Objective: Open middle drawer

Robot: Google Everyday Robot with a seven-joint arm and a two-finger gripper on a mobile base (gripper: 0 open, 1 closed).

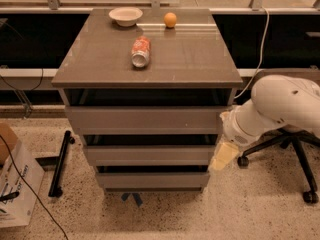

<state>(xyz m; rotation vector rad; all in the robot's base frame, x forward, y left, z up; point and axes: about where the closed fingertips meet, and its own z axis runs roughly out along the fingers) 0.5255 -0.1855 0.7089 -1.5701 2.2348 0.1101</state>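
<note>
The middle drawer (147,155) is the centre one of three flat grey-brown fronts in the cabinet (146,119). It looks closed, its front roughly in line with the fronts above and below. My gripper (223,156) is the cream-coloured end of the white arm (280,109). It sits at the drawer's right end, close beside or touching the front's right edge. The fingers stand wide open.
On the cabinet top lie a red soda can (140,52) on its side, a white bowl (125,16) and an orange (170,19). An office chair base (295,159) stands at right behind the arm. A cardboard box (15,184) and a black bar (60,161) lie at left.
</note>
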